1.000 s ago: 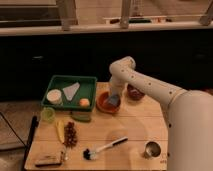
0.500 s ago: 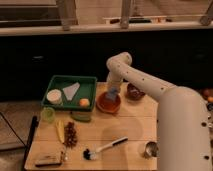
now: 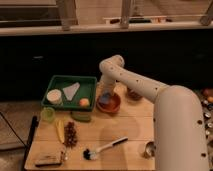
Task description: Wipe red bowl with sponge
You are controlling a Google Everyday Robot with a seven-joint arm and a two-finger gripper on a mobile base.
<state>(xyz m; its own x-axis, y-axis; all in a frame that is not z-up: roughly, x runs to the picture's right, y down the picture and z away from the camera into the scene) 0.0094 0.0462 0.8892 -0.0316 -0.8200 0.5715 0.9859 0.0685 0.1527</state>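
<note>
The red bowl (image 3: 111, 104) is a wide, shallow orange-red bowl on the wooden table (image 3: 120, 135), just right of the green tray. A small blue-grey sponge (image 3: 106, 98) moves with my gripper, now over the bowl's left side. My gripper (image 3: 106, 93) reaches down from the white arm (image 3: 135, 82) into the bowl, with the sponge at its end. The arm's end hides the contact between them.
A green tray (image 3: 85, 85) holds a white cup, a white wedge and a small orange lump. A smaller dark bowl (image 3: 134, 94) sits to the right. A green cup (image 3: 48, 114), a banana, grapes, a black-bristled brush (image 3: 102, 149), a flat block and a metal cup (image 3: 149, 147) lie nearer.
The arm has swung left and its end has moved across the red bowl with the sponge. Nothing else on the table has moved.
</note>
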